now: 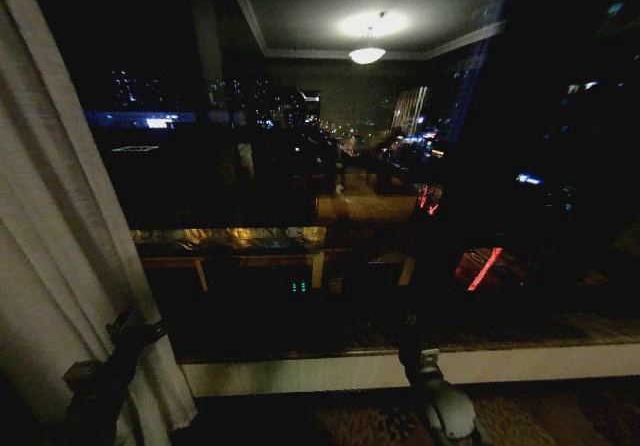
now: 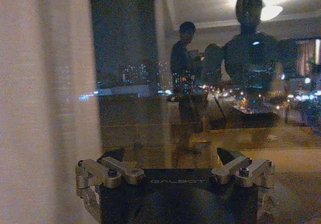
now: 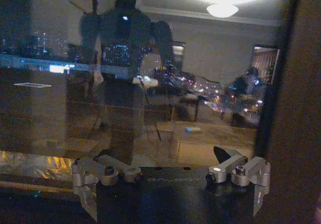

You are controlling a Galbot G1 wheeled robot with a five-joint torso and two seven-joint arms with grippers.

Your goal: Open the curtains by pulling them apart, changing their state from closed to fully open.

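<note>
Sheer curtain (image 1: 60, 256) gathered at far left of dark window (image 1: 330, 166), left gripper (image 1: 135, 331) low beside its folds, fingers spread wide and empty, sill (image 1: 330, 371) below glass, right gripper (image 1: 412, 334) low at centre-right, also wide, empty

My left tool (image 2: 173, 159) has a black body stamped GALBOT in pale letters, with silver metal linkages bolted on at each side by dark round screws, and dark wedge-shaped fingertips (image 2: 228, 155). My right tool (image 3: 168, 156) is built the same, black block and silver links. In the head view both arms look dark, the right one (image 1: 440, 396) with a greyish wrist segment.
</note>
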